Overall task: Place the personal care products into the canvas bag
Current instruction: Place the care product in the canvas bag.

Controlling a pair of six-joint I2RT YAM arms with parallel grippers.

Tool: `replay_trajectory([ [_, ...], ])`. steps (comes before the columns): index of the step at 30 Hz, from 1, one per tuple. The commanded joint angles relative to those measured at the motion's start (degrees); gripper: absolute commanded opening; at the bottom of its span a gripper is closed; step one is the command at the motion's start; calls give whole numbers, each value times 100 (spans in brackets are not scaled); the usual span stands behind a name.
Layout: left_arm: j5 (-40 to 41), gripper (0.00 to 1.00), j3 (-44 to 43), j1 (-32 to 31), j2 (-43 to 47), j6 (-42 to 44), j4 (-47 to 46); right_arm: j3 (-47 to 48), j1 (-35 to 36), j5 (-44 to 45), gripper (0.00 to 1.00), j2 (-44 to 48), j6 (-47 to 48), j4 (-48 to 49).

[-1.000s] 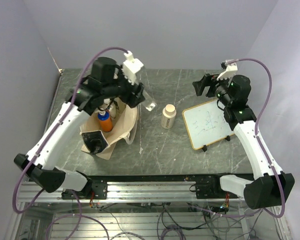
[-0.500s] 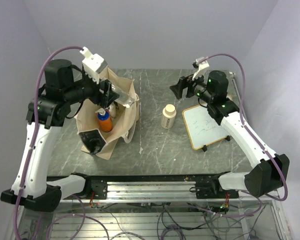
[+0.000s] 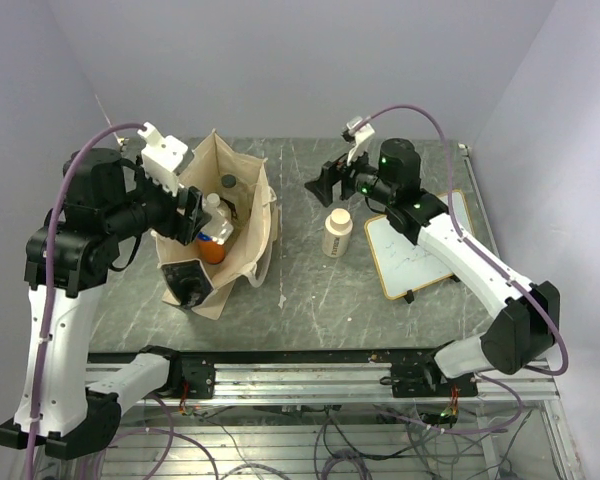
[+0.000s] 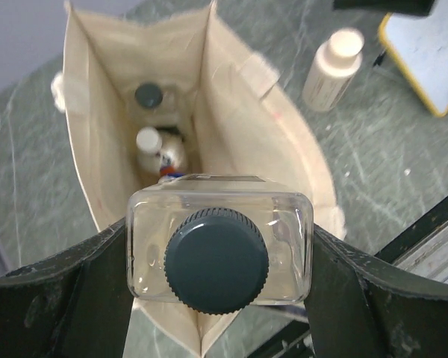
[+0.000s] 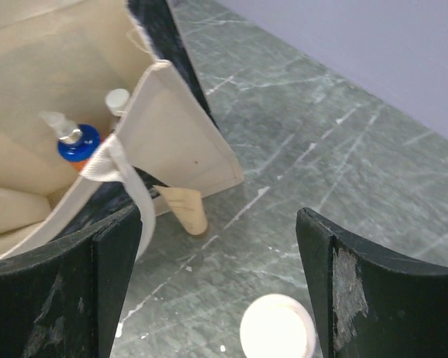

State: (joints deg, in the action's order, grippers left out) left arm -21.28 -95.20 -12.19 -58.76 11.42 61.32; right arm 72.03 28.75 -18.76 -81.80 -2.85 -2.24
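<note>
My left gripper [image 4: 219, 253] is shut on a clear bottle with a dark cap [image 4: 216, 257] and holds it above the open mouth of the canvas bag [image 4: 231, 127]. In the top view the left gripper [image 3: 200, 220] hangs over the bag [image 3: 250, 225]. Inside the bag lie another dark-capped clear bottle [image 4: 148, 95], a white-capped bottle [image 4: 148, 140] and the blue-and-orange bottle [image 3: 212, 247]. The cream wide-lidded bottle [image 3: 337, 232] stands on the table to the right of the bag. My right gripper [image 3: 330, 187] is open and empty, just above and behind the cream bottle's lid [image 5: 278, 326].
The wood-framed whiteboard [image 3: 420, 245] lies to the right of the cream bottle. A bag strap [image 5: 127, 179] hangs by my right gripper's left finger. The enclosure walls stand close at the left, back and right.
My left arm has swung left with the clear bottle, which now hangs over the bag's mouth. The bag stands open as before. My right gripper has moved left to the cream bottle.
</note>
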Motion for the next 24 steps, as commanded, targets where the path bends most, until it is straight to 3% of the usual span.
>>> replay_trajectory([
  [1, 628, 7, 68, 76, 186, 212, 245, 166, 281, -225, 84, -37, 245, 351],
  [10, 1377, 7, 977, 159, 189, -197, 125, -107, 793, -1047, 84, 86, 1064, 312],
  [16, 1280, 7, 1578, 164, 146, -316, -449, 477, 1103, -1987, 84, -54, 2404, -1107],
  [24, 1537, 7, 2098, 163, -46, -383, -1067, 1309, 2053, -2212, 84, -577, 3532, -2303],
])
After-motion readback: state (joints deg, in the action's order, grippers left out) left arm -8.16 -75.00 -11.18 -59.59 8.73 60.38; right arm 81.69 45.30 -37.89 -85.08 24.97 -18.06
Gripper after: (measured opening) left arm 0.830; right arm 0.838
